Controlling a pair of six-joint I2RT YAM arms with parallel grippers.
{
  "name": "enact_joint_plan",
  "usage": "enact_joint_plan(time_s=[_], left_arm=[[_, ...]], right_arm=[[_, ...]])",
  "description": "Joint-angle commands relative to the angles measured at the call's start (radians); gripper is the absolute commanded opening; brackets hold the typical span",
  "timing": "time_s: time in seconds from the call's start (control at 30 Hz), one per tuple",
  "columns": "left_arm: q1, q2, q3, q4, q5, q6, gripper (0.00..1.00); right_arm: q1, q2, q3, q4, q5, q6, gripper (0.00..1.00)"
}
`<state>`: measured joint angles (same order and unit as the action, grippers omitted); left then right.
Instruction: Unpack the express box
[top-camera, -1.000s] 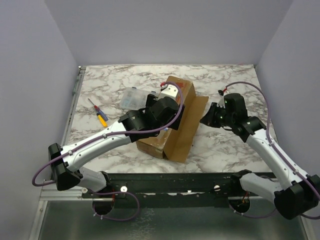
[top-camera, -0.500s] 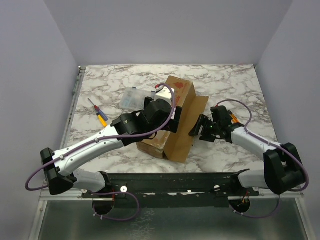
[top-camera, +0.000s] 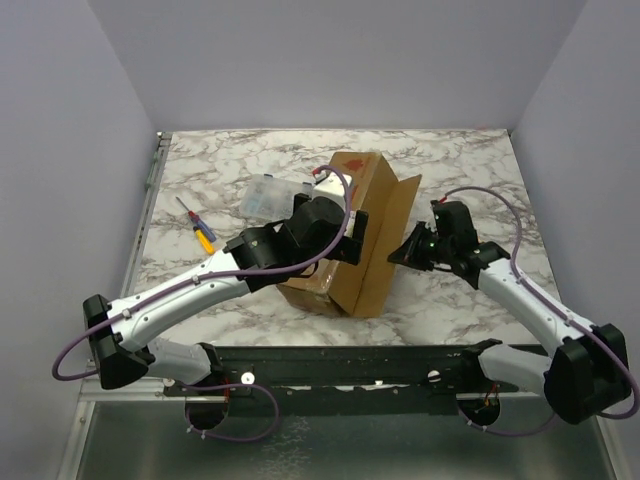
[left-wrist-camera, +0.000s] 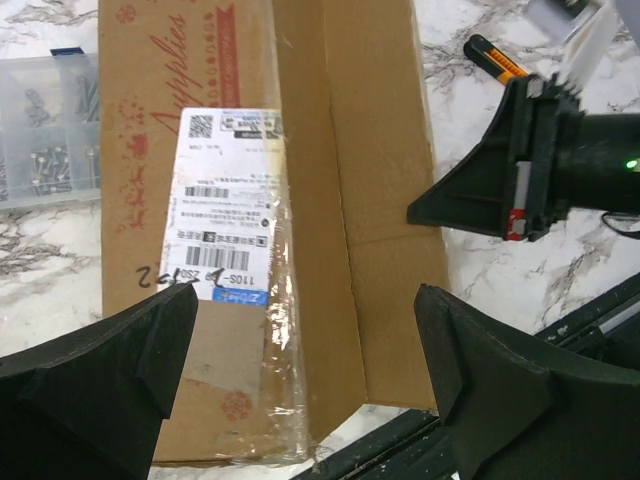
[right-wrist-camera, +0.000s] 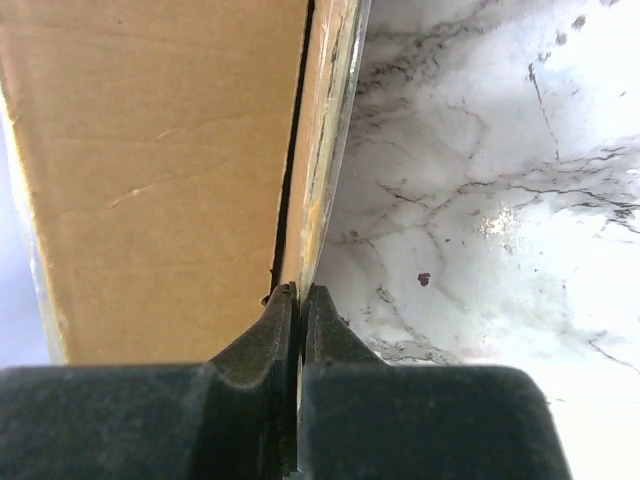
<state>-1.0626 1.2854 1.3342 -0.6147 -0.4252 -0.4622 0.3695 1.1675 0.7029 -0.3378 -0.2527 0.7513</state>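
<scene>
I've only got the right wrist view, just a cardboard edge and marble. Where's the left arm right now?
Observer: The left pincer hangs wide open above the express box, over its white label.
Operator: Is the flap up or lying flat?
Observer: From above, the flap is raised, tilted up along the box's right side, with your right pincer shut on its outer edge.
Operator: Anything next to the box?
Observer: A clear compartment case lies on the table at the box's left side.
</scene>
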Motion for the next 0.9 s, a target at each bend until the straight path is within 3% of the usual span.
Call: enact_joint_plan(time_s=[0.0,0.3,0.53,0.6,0.87], left_arm=[[-0.004,0.049,0.032,0.035,0.057,0.014,0.99],[-0.003,0.114,0.117,0.046,0.085,0.033,0.99],[-0.013,0.158,0.154,0.041,0.088,0.049,0.99],[-0.051,0.188,0.177,0.027,0.023,0.068,0.99],[-0.21,0.391,0.446,-0.228,-0.456,0.071,0.99]], right_arm=[[0.002,-0.095,0.114,-0.189,0.148,-0.063,0.0],[0.002,-0.25,0.226,-0.236,0.075,-0.102,0.0],[0.001,-0.261,0.376,-0.399,0.115,-0.162,0.0],[0.002,-0.262,0.383,-0.405,0.11,-0.164,0.0],[0.002,-0.248,0.46,-0.473,0.113,-0.121,0.0]])
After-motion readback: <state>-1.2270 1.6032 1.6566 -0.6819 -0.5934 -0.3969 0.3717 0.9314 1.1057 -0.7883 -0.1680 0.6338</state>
